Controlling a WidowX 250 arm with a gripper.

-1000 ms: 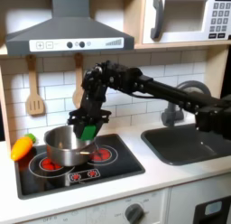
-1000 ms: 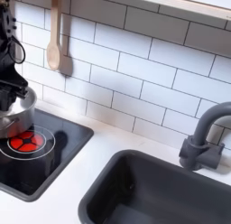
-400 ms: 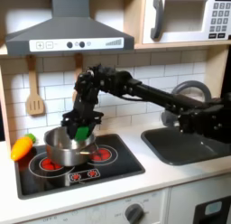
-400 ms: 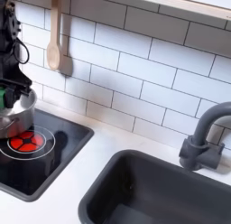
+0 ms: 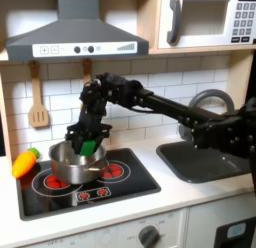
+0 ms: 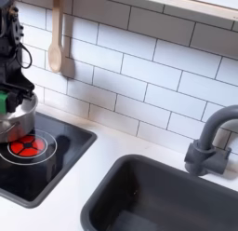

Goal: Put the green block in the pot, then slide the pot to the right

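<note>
The small bright green plastic block (image 5: 90,147) was held in the black gripper (image 5: 88,145) just above the rim of the shiny silver metal pot (image 5: 70,164), at the black stovetop's (image 5: 135,180) left side.

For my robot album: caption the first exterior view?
Gripper holds the green block over the silver pot.

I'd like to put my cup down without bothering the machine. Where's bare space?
The white counter strip between the stove and the sink is bare. The stove's back left is crowded: the pot, gripper holding the green block, and a carrot.
</note>
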